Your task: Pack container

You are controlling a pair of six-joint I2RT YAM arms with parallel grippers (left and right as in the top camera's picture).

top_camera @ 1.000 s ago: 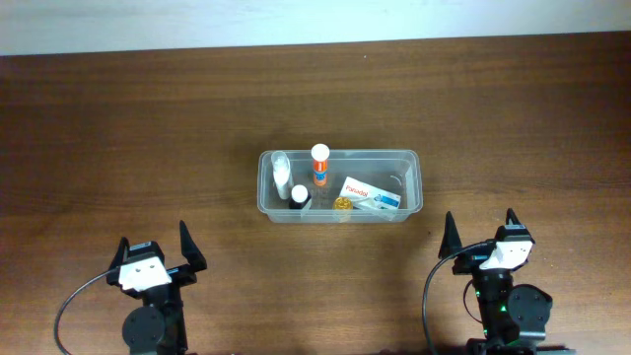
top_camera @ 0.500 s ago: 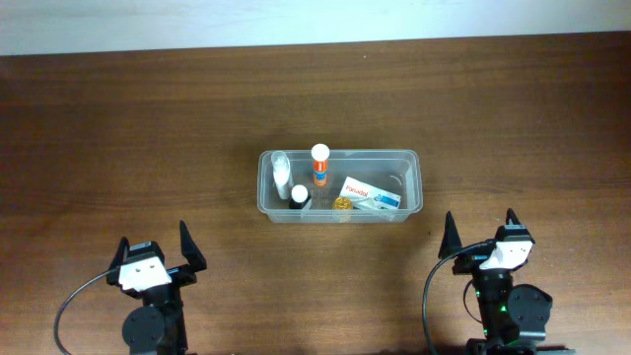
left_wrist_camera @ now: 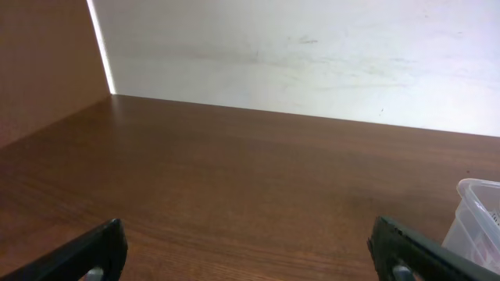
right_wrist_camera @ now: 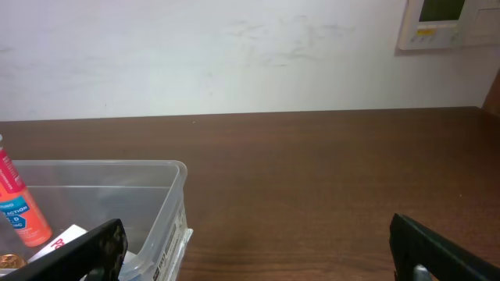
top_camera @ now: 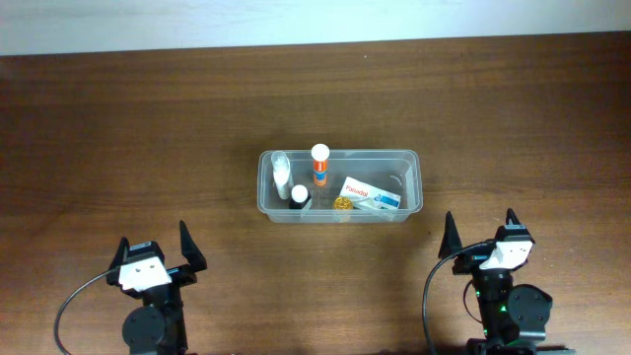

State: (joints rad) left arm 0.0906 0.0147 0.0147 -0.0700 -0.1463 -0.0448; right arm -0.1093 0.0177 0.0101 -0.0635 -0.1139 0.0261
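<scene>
The container [top_camera: 340, 153], a clear plastic tub, sits mid-table. Inside it stand an orange bottle with a white cap [top_camera: 319, 164] and a white bottle [top_camera: 281, 173]; a small dark white-capped bottle [top_camera: 299, 195], a gold round item [top_camera: 342, 203] and a white-and-blue box [top_camera: 370, 194] sit along its near side. My left gripper [top_camera: 155, 240] rests open near the front edge, left of the tub. My right gripper [top_camera: 480, 222] rests open at the front right. Only a corner of the tub [left_wrist_camera: 478, 218] shows past the left gripper [left_wrist_camera: 248, 250]. The right gripper [right_wrist_camera: 258, 248] faces the tub's right end [right_wrist_camera: 168, 203] and the orange bottle [right_wrist_camera: 19, 207].
Dark wooden table [top_camera: 118, 118] ends at a white wall [top_camera: 296, 20] at the back. A brown side panel [left_wrist_camera: 47, 62] stands at the far left of the left wrist view. A wall-mounted control panel [right_wrist_camera: 441, 23] hangs at the upper right of the right wrist view.
</scene>
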